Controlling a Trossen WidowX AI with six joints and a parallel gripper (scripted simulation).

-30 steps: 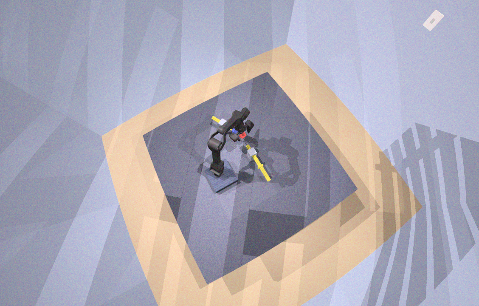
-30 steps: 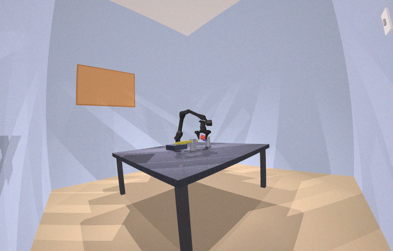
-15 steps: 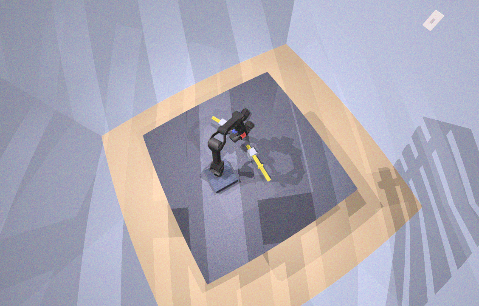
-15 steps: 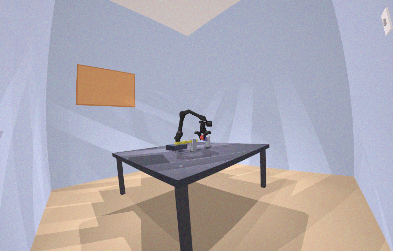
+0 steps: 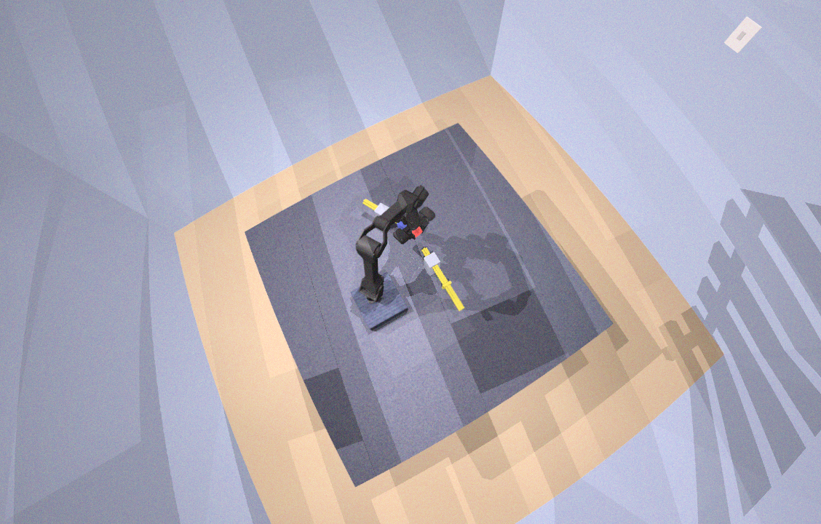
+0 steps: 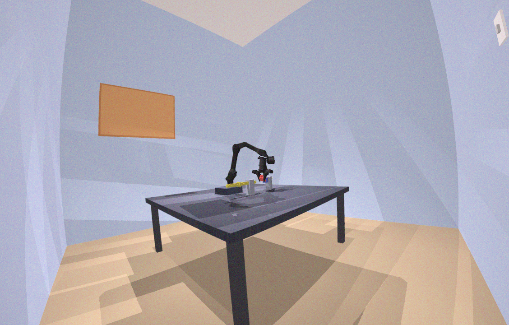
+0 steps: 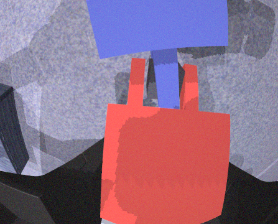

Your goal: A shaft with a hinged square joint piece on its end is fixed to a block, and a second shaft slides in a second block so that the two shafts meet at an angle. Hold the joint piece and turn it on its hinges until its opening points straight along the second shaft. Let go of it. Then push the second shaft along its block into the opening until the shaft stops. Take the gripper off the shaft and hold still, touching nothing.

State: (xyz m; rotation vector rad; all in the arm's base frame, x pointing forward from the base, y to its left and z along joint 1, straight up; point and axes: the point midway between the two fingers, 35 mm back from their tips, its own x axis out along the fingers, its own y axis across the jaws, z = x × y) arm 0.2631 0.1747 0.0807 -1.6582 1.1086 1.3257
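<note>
Pincer (image 5: 415, 230) (image 6: 263, 178) (image 7: 151, 139) first, from the top view: it is closed on the red joint piece (image 5: 417, 231) (image 6: 261, 178) (image 7: 166, 162), which shows between its fingers. Just up-left of the pincer is a blue hinge part (image 5: 402, 225) (image 6: 266, 180) (image 7: 158, 25); farther out that way come a pale block (image 5: 381, 208) (image 6: 269, 183) and a yellow shaft end (image 5: 370, 204). Below and right of the pincer, the second pale block (image 5: 431, 259) (image 6: 250, 187) carries the yellow second shaft (image 5: 453, 294) (image 6: 236, 184). Its near end pokes out toward the pincer, apart from the red piece. The black arm (image 5: 369, 260) (image 6: 233, 159) rises from a base plate (image 5: 391, 318) (image 6: 220, 191), down-left of the pincer.

In the exterior view the pincer points down over the dark table (image 5: 400, 404) (image 6: 289, 214), with red between its fingertips. The first block stands upright just to its right, the blue part close in between. The second block is upright on its left, and the second shaft runs level through it, farther left.

From the wrist, the black fingers close in from both sides of the red piece, gripping it. Two red prongs reach up from it, one either side of a narrow blue tongue, ahead of the pincer. Which way the opening faces can't be made out.
</note>
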